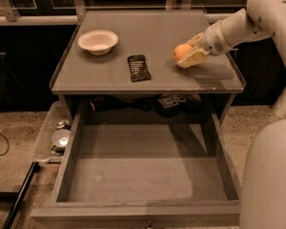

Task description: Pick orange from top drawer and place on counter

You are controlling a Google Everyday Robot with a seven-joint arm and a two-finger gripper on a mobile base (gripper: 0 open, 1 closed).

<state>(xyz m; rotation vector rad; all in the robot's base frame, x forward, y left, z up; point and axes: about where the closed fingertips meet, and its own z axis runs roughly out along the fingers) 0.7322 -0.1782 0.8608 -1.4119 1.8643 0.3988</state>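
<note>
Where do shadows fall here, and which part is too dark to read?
Camera view: the gripper, holding the orange above the right side of the counter, throws a shadow on it just beneath; the counter shades the back of the top drawer; the gap under the counter is too dark to read.

The gripper [188, 57] reaches in from the right, low over the right side of the counter [157, 27], and is closed around the orange [182, 52]. Left of the gripper lies a dark packet [138, 67], and farther left, well apart, sits a white bowl [98, 41]. Below the gripper and nearer the viewer, the top drawer [143, 171] stands pulled open. A clear bin [50, 137] of small items sits low to the gripper's far left.
</note>
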